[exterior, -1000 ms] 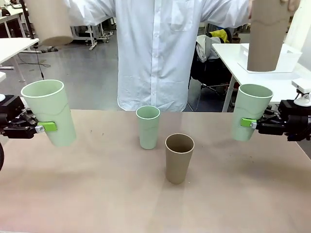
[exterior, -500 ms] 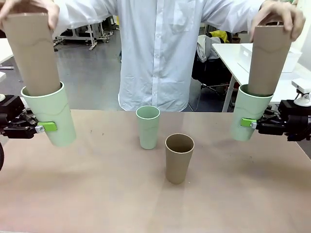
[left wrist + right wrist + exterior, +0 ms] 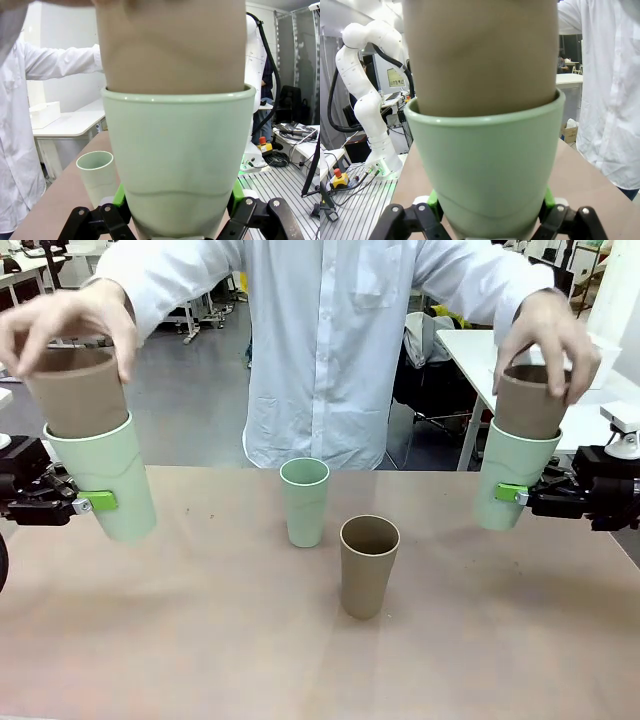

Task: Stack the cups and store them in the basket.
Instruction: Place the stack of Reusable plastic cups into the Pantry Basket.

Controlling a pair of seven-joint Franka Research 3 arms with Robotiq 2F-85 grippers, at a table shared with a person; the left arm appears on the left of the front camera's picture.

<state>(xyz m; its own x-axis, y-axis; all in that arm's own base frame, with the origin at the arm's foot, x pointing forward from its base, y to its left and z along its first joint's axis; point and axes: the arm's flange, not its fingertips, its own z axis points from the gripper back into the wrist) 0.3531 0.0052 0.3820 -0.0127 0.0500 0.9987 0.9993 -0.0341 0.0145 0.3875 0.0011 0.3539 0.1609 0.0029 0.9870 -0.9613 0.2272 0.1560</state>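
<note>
A: Left gripper [image 3: 95, 502]?
B: Jaws closed on a mint cup [image 3: 105, 480], green pads low on its wall, cup held off the table [image 3: 200, 640]. A tan cup [image 3: 75, 390] sits nested in it, roughly the top half sticking out. Person's hand [image 3: 70, 320] is on that tan rim from above.
A: Right gripper [image 3: 512, 493]?
B: Same setup. Jaws clamp a second mint cup [image 3: 515, 475], second tan cup [image 3: 527, 400] nested inside, other hand [image 3: 545, 335] over its rim.
A: Loose cups?
B: Two, upright mid-table. Third mint cup [image 3: 305, 502] farther from the robot, third tan cup [image 3: 369, 565] near it on the robot's right, not touching.
A: Finish?
B: All matte, tall, tapered, no handles, same size. The left wrist view shows a faint wavy line low on the mint wall.
A: Basket [image 3: 44, 114]?
B: White bin on a side table [image 3: 75, 125], well apart from the cups.
</note>
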